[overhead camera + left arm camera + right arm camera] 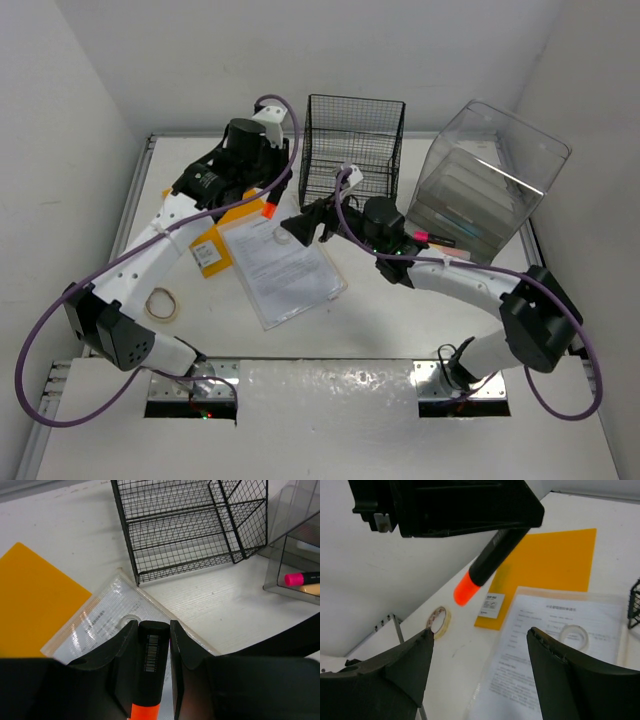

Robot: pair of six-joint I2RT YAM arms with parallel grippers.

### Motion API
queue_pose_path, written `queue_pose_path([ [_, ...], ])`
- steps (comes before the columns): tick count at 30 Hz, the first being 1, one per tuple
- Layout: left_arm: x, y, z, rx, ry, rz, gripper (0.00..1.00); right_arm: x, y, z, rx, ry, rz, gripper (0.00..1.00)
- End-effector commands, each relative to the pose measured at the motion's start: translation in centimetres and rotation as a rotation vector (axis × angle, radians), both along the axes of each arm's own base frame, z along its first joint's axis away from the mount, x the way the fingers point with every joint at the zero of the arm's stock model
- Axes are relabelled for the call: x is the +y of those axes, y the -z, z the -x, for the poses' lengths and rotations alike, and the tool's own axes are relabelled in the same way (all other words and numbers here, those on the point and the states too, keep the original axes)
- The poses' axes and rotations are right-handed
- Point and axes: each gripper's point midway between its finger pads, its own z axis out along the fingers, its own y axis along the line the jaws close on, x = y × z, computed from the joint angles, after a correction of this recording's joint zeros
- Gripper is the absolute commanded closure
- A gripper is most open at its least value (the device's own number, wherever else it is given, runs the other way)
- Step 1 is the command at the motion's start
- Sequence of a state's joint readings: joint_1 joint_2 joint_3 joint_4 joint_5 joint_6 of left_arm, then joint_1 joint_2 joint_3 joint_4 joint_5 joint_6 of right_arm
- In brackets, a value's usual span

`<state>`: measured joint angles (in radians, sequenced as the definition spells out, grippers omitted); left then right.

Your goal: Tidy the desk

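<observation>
The desk (400,320) is a white tabletop with silver rails. My left gripper (264,198) is shut on an orange highlighter (152,655) with a black body, held above a clear document sleeve (285,265). The highlighter's orange end (466,590) points down toward my right gripper (298,228). In the right wrist view the right gripper (480,635) is open and empty, just below the highlighter and over the sleeve (555,650). A yellow folder (228,218) lies partly under the sleeve.
A black wire-mesh rack (352,150) stands at the back centre. A clear plastic drawer box (490,180) at the back right holds a pink marker (302,577). A masking tape roll (163,304) lies at the left; a clear tape roll (573,636) lies on the sleeve.
</observation>
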<state>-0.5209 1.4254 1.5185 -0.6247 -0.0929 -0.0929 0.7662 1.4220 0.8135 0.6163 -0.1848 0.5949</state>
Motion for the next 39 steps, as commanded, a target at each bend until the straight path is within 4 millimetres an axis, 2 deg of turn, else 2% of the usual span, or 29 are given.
queue_pose_path([
  [1, -0.7, -2.7, -0.4, -0.04, -0.038, 0.117, 1.0, 1.2, -8.1, -0.9, -0.154, 0.001, -0.206, 0.27],
  [2, -0.9, -3.1, -0.4, -0.048, -0.03, 0.131, 1.0, 1.6, -7.3, -1.4, -0.138, 0.008, -0.192, 0.27],
  [5, -0.9, -3.7, -0.3, -0.063, -0.027, 0.144, 1.0, 1.9, -7.1, -2.6, -0.139, 0.042, -0.191, 0.27],
  [6, -0.8, -3.7, -0.3, -0.066, -0.029, 0.142, 1.0, 2.2, -6.4, -3.1, -0.132, 0.045, -0.181, 0.27],
  [7, -0.7, -3.7, -0.3, -0.065, -0.032, 0.142, 1.0, 2.5, -6.7, -3.4, -0.132, 0.049, -0.189, 0.27],
  [11, -0.9, -4.2, 0.2, -0.071, -0.018, 0.167, 1.0, 3.3, -6.0, -5.2, -0.098, 0.09, -0.193, 0.27],
  [12, -1.0, -4.5, 0.3, -0.075, -0.015, 0.174, 1.0, 3.5, -6.4, -5.5, -0.099, 0.094, -0.201, 0.28],
  [13, -0.9, -4.8, 0.3, -0.082, -0.017, 0.18, 1.0, 3.9, -5.9, -5.9, -0.091, 0.095, -0.191, 0.28],
  [16, -0.9, -5.4, 0.5, -0.101, -0.013, 0.192, 1.0, 4.6, -5.7, -6.4, -0.082, 0.085, -0.179, 0.32],
  [19, -0.9, -4.9, 0.7, -0.091, -0.008, 0.191, 1.0, 4.4, -5.8, -6.8, -0.084, 0.107, -0.187, 0.49],
  [20, -0.9, -4.8, 0.8, -0.086, -0.008, 0.191, 1.0, 4.4, -5.8, -6.8, -0.085, 0.11, -0.188, 0.62],
  [22, -1.1, -3.8, 0.9, -0.067, 0.008, 0.179, 1.0, 4.3, -5.5, -6.9, -0.077, 0.118, -0.183, 0.78],
  [23, -1.2, -3.6, 1.0, -0.063, 0.016, 0.174, 1.0, 4.2, -5.2, -6.9, -0.067, 0.123, -0.172, 0.93],
  [24, -1.4, -3.1, 1.2, -0.05, 0.033, 0.164, 1.0, 4.1, -4.8, -7.0, -0.063, 0.134, -0.158, 0.99],
  [25, -1.3, -2.7, 1.1, -0.048, 0.049, 0.135, 0.97, 4.0, -4.1, -7.0, -0.052, 0.138, -0.132, 1.0],
  [26, -1.3, -2.4, 1.1, -0.044, 0.059, 0.117, 0.86, 3.6, -4.1, -7.0, -0.059, 0.148, -0.117, 1.0],
  [27, -1.4, -2.1, 1.3, -0.037, 0.092, 0.085, 0.53, 3.1, -2.9, -7.1, -0.053, 0.165, -0.068, 1.0],
  [28, -1.1, -2.2, 1.3, -0.041, 0.096, 0.066, 0.33, 2.7, -2.5, -7.0, -0.055, 0.172, -0.044, 1.0],
  [29, -0.7, -2.2, 1.3, -0.048, 0.087, 0.041, 0.05, 1.7, -2.4, -7.0, -0.073, 0.185, -0.013, 1.0],
  [30, 0.1, -2.7, 1.2, -0.066, 0.071, 0.005, 0.0, 0.9, -1.5, -7.0, -0.06, 0.194, 0.028, 1.0],
  [31, 0.6, -3.1, 1.2, -0.078, 0.057, -0.013, 0.0, 0.1, -1.2, -7.0, -0.059, 0.203, 0.054, 1.0],
  [32, 1.4, -3.5, 1.0, -0.096, 0.023, -0.037, 0.0, -1.7, -1.6, -7.1, -0.092, 0.223, 0.088, 1.0],
  [33, 2.1, -4.7, 1.3, -0.118, 0.01, -0.04, 0.0, -2.7, -1.5, -7.1, -0.098, 0.232, 0.129, 1.0],
  [34, 2.7, -5.4, 1.4, -0.139, 0.013, -0.06, 0.0, -4.2, 0.3, -7.0, -0.055, 0.249, 0.226, 1.0],
  [35, 3.5, -6.4, 1.4, -0.157, -0.002, -0.058, 0.0, -6.0, -0.5, -7.2, -0.109, 0.267, 0.298, 1.0],
  [36, 4.1, -7.4, 1.9, -0.178, -0.003, -0.049, 0.01, -8.2, 1.6, -6.9, -0.051, 0.296, 0.423, 1.0],
  [37, 4.4, -8.0, 2.0, -0.189, -0.002, -0.046, 0.0, -10.6, 2.0, -7.5, -0.039, 0.37, 0.497, 1.0],
  [38, 5.2, -8.6, 2.2, -0.196, -0.013, -0.054, 0.0, -12.3, 1.9, -7.6, -0.076, 0.391, 0.58, 1.0],
  [39, 5.7, -8.8, 2.2, -0.2, -0.022, -0.057, 0.0, -14.4, 2.8, -6.6, -0.053, 0.4, 0.68, 1.0],
])
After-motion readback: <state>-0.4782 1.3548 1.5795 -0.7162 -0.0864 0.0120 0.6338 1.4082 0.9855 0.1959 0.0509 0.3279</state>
